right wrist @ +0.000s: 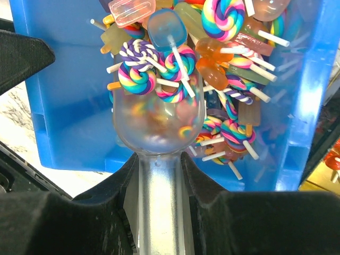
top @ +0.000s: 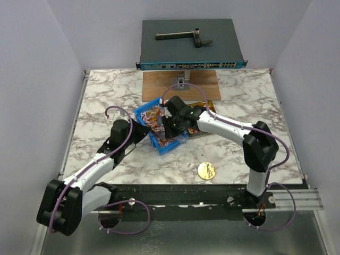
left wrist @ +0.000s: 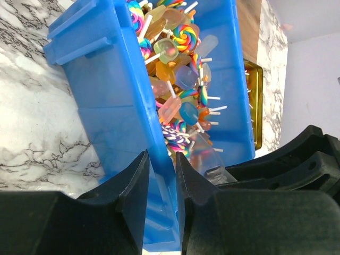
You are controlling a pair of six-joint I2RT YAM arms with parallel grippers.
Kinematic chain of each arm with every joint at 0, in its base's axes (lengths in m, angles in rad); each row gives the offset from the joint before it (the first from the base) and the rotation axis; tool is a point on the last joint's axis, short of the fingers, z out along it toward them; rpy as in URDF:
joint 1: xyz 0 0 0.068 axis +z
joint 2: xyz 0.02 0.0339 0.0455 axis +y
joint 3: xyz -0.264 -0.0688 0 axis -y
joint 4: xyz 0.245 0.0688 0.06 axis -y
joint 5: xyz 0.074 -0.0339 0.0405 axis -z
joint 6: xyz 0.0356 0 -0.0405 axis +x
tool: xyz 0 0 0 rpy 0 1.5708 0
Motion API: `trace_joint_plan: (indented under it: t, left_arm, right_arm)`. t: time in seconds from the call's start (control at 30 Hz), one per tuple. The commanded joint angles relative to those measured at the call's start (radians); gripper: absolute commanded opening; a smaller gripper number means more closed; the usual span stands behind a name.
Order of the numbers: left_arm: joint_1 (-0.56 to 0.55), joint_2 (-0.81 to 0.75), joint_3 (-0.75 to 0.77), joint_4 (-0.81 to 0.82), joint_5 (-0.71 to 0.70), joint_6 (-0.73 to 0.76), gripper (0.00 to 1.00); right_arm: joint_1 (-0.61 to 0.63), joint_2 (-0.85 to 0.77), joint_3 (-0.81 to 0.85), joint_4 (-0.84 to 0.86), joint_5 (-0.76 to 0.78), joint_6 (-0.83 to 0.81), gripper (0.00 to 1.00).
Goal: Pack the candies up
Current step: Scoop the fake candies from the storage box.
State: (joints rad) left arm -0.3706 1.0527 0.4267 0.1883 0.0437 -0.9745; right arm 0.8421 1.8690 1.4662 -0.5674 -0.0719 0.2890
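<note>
A blue plastic bin (top: 142,112) sits tilted mid-table, full of candies (top: 156,118): small rainbow swirl lollipops and coloured ice-lolly shapes on white sticks. My left gripper (top: 143,130) is shut on the bin's near wall (left wrist: 106,95), one finger inside and one outside (left wrist: 162,159). My right gripper (top: 169,125) is shut on the handle of a clear plastic scoop (right wrist: 159,212). The scoop's bowl (right wrist: 159,122) lies in the bin (right wrist: 69,106) among the candies (right wrist: 223,64), with a few resting on it. The scoop also shows in the left wrist view (left wrist: 204,154), beside the candies (left wrist: 180,69).
A round gold disc lid (top: 206,170) lies near the front edge. A gold container (top: 204,105) sits under the right arm, right of the bin. A wooden board (top: 180,85) and a dark network switch (top: 191,45) stand at the back.
</note>
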Motion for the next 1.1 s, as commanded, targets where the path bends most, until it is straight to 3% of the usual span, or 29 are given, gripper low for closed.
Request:
trace_joint_plan:
  t: [0.0,0.67,1.07]
  left_arm:
    - [-0.002,0.009,0.024,-0.073,0.024,0.035,0.29]
    - [0.016,-0.062,0.105,-0.209,0.053,0.059,0.58]
    - [0.022,-0.152,0.193,-0.405,0.110,0.116,0.66]
  right_arm:
    - [-0.035,-0.048,0.019,-0.069,0.122,-0.034,0.01]
    - [-0.035,-0.107,-0.002,-0.270,0.080,-0.072,0.01]
    - [-0.020,-0.135,0.043,-0.352,0.005,-0.100,0.01]
